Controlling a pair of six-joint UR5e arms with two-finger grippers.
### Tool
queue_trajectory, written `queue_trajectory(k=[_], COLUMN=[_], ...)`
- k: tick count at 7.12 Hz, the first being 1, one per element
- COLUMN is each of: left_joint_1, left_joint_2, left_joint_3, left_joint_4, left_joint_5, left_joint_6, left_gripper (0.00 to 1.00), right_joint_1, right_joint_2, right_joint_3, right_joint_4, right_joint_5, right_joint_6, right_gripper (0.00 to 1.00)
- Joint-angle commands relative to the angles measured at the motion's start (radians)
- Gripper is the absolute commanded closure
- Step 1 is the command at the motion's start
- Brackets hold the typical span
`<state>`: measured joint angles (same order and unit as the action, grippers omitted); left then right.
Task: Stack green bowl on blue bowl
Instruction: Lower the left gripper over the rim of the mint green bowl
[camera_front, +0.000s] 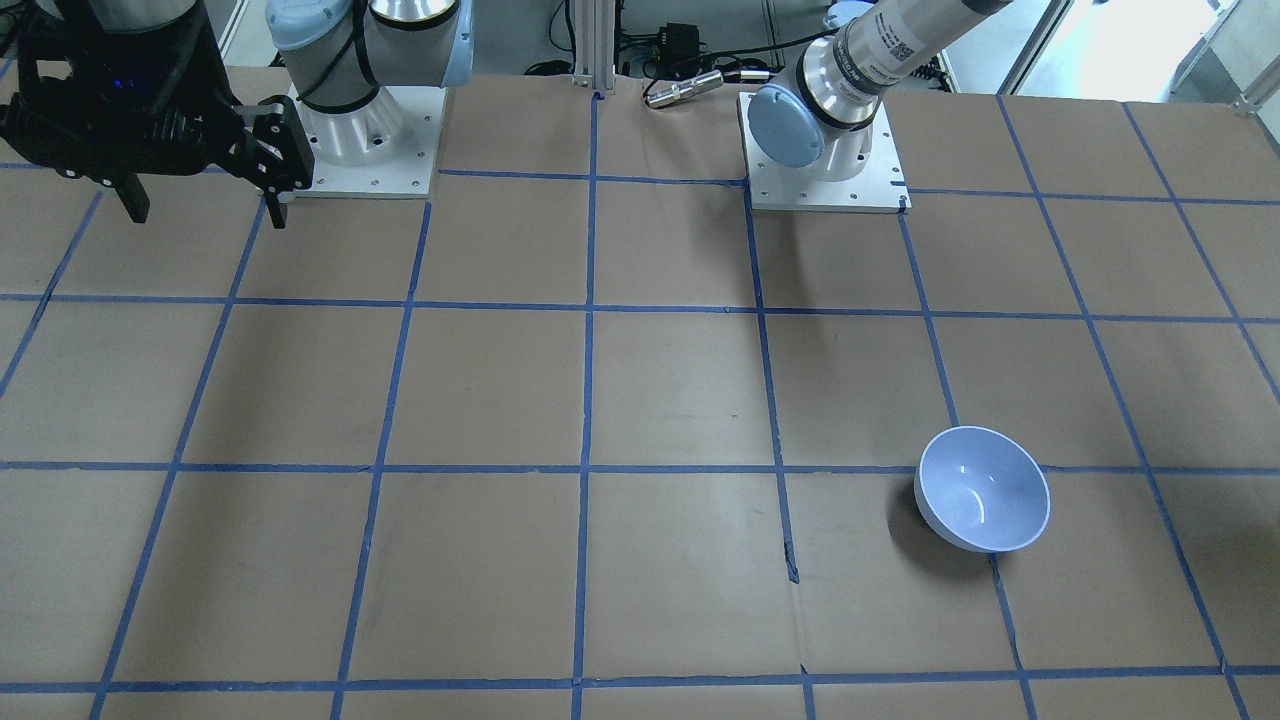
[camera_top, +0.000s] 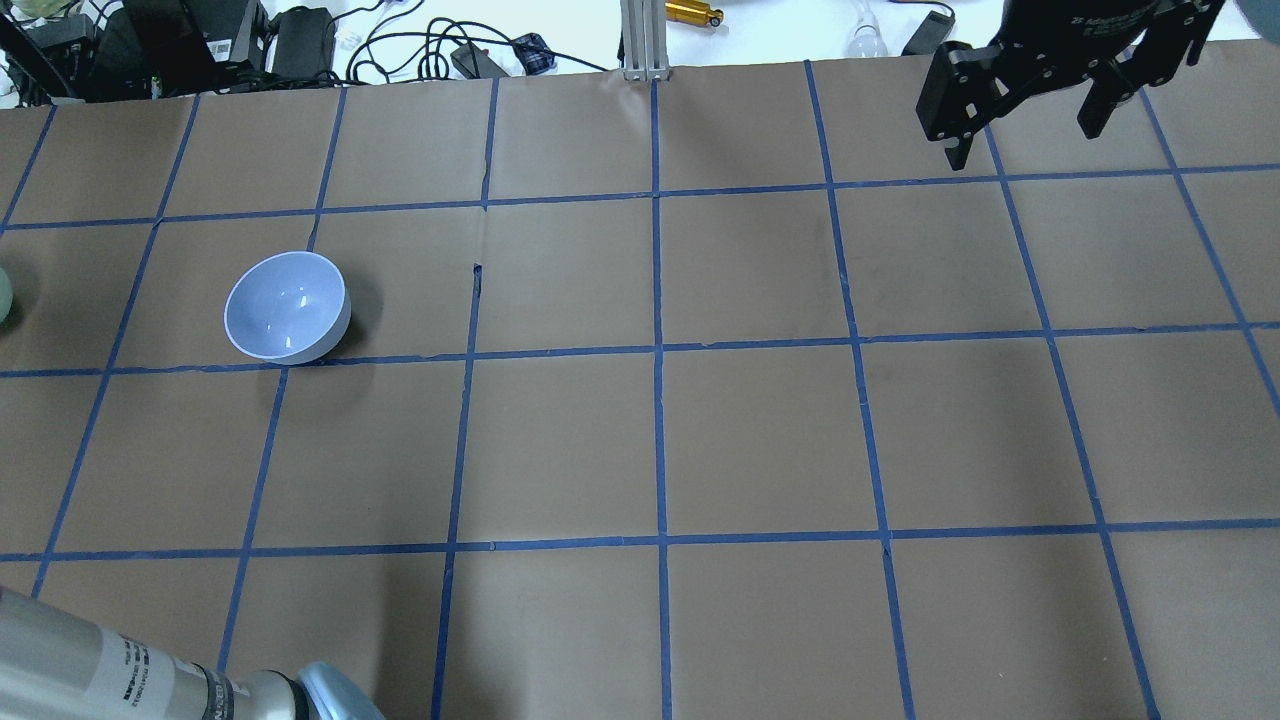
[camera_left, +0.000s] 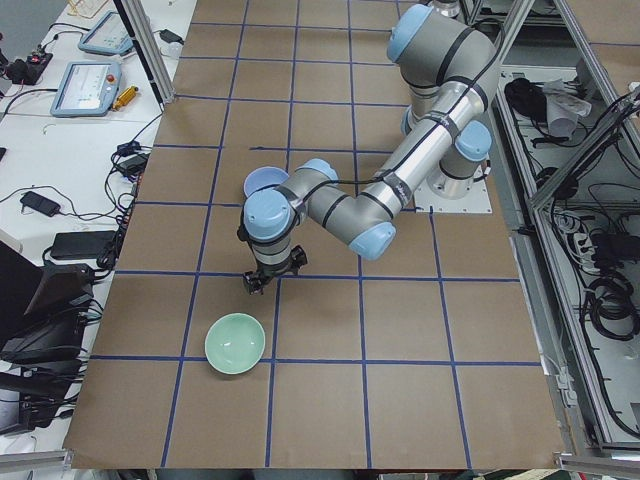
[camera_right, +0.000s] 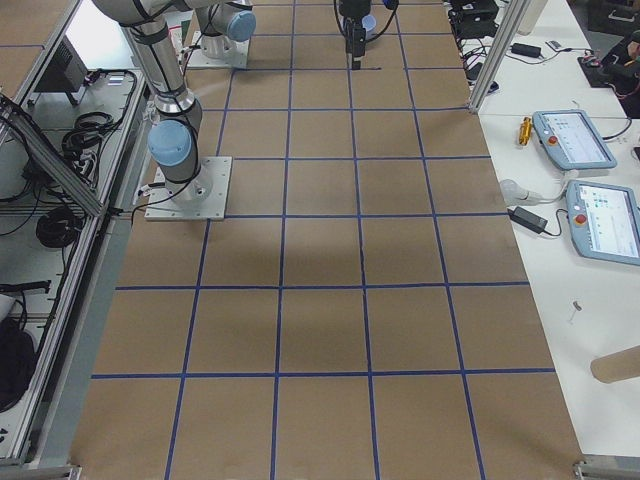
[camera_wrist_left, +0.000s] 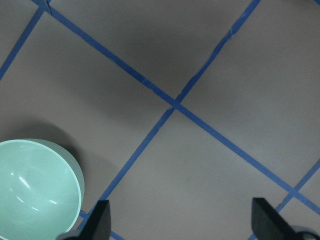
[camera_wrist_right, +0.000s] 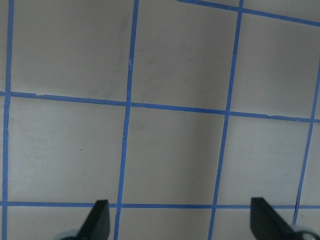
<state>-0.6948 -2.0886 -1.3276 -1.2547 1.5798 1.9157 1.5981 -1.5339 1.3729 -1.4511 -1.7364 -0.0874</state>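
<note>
The green bowl (camera_left: 235, 343) stands upright near the table's end on my left; it shows at the lower left of the left wrist view (camera_wrist_left: 37, 190) and as a sliver at the overhead view's left edge (camera_top: 3, 295). The blue bowl (camera_front: 983, 488) stands upright and empty a square away (camera_top: 287, 305), partly behind my left arm in the left side view (camera_left: 265, 182). My left gripper (camera_wrist_left: 182, 225) is open and empty above the table between the two bowls (camera_left: 262, 285), touching neither. My right gripper (camera_top: 1020, 140) is open and empty, raised far from both bowls (camera_front: 205, 210).
The brown table (camera_top: 760, 440) has a blue tape grid. The arm bases (camera_front: 365, 130) (camera_front: 825, 150) are bolted at the robot's edge. Cables and boxes (camera_top: 200, 45) lie past the far edge. Teach pendants (camera_right: 575, 135) lie on a side bench.
</note>
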Motion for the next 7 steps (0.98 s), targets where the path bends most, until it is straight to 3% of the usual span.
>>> queue_trajectory(k=[1,7], left_joint_1=[0.012,0.038], left_joint_2=[-0.097,-0.237], left_joint_3=[0.085,0.166], left_joint_4=[0.012,0.070], left_joint_5=[-0.001,-0.011], left_joint_6=[0.099,0.183], left_gripper=[0.02,0.02], right_joint_1=[0.000,0.000], right_joint_2=[0.000,0.000], right_joint_3=[0.000,0.000], right_joint_4=[0.000,0.000], right_joint_5=[0.000,0.000], right_joint_6=[0.000,0.000], right_gripper=[0.00,0.00])
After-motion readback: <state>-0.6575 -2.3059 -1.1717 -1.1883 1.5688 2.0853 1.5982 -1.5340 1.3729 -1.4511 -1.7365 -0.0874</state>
